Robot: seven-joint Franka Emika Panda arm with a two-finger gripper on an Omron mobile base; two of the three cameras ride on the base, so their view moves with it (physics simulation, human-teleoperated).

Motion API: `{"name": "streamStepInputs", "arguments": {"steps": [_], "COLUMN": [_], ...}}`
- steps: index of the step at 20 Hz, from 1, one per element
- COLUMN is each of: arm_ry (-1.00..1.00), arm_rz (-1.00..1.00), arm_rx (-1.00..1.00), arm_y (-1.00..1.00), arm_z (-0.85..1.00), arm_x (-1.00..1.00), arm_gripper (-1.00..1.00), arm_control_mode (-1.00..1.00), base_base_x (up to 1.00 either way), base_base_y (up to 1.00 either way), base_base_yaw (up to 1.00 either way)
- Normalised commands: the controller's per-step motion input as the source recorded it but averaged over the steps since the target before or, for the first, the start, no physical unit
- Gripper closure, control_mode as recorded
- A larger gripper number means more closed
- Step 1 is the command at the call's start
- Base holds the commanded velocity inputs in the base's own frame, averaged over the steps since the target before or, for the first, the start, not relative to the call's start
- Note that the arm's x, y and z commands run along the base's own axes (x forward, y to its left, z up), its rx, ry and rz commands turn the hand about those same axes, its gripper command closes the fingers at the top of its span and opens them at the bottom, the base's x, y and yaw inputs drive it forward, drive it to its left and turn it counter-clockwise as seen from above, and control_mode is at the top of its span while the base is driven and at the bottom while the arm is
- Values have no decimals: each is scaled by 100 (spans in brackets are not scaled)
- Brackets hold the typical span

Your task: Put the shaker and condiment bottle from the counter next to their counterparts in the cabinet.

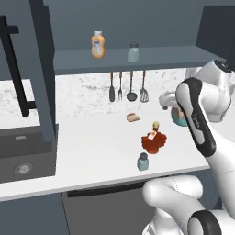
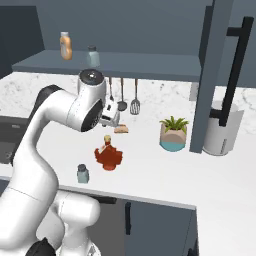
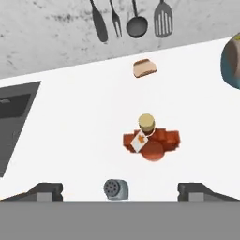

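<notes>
The condiment bottle (image 1: pixel 154 140) (image 2: pixel 108 155) (image 3: pixel 151 140), a dark red leaf-shaped bottle with a tan cap and white tag, stands on the white counter. The shaker (image 1: pixel 143 161) (image 2: pixel 83 173) (image 3: pixel 116 189), pale blue-green with a grey cap, stands just in front of it near the counter's front edge. On the cabinet shelf (image 1: pixel 160 57) stand the counterparts: an orange bottle (image 1: pixel 97 44) (image 2: pixel 65 45) and a second shaker (image 1: pixel 133 52) (image 2: pixel 92 56). My gripper (image 3: pixel 120 191) (image 2: pixel 111 116) hangs open well above the counter, looking down, holding nothing.
Utensils (image 1: pixel 127 87) (image 3: pixel 131 21) hang on the back wall. A bread slice (image 1: pixel 133 117) (image 3: pixel 144 68) lies behind the bottle. A potted plant (image 2: pixel 173 133) and white canister (image 2: pixel 222 127) stand to the right, a sink (image 1: pixel 23 156) to the left. The open cabinet door (image 1: pixel 43 69) bears a black handle.
</notes>
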Motion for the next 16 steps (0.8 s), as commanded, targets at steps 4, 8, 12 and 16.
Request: {"name": "streamStepInputs", "arguments": {"steps": [4, 8, 12, 16], "arm_ry": [-22, -52, -42, -5], "arm_rz": [24, 49, 49, 3], "arm_rx": [17, 17, 19, 0], "arm_y": [-56, -68, -89, -2], "arm_z": [-22, -44, -12, -8], "arm_x": [27, 8, 28, 0], "arm_gripper": [-100, -100, -100, -100], "arm_control_mode": [-100, -100, -100, -100], "base_base_x": [0, 0, 0, 0], "base_base_y": [0, 0, 0, 0], "base_base_yaw": [0, 0, 0, 0]}}
